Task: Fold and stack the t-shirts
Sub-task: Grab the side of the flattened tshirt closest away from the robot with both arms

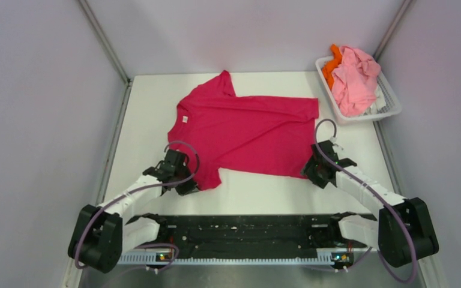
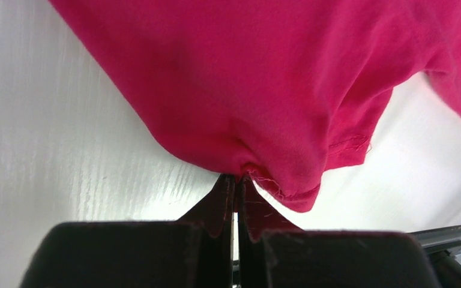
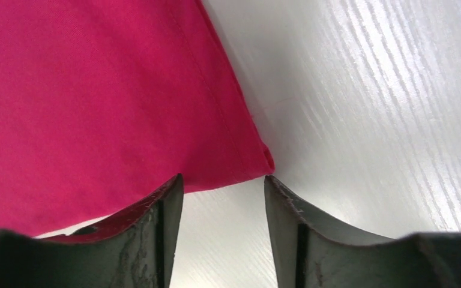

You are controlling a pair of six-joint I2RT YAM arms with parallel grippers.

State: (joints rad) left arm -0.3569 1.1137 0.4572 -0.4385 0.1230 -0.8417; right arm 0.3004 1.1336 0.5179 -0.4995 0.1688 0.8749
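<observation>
Left end effector [image 2: 237, 178] pinching soft magenta t-shirt [image 2: 246, 78] sleeve hem.

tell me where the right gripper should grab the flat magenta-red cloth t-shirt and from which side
Grip the near hem corner of the magenta-red cloth t-shirt, probably from the near table edge. It lies flat on the white table, pointing at the open right gripper, so a low approach could catch it. The left gripper pinches the near sleeve.
</observation>
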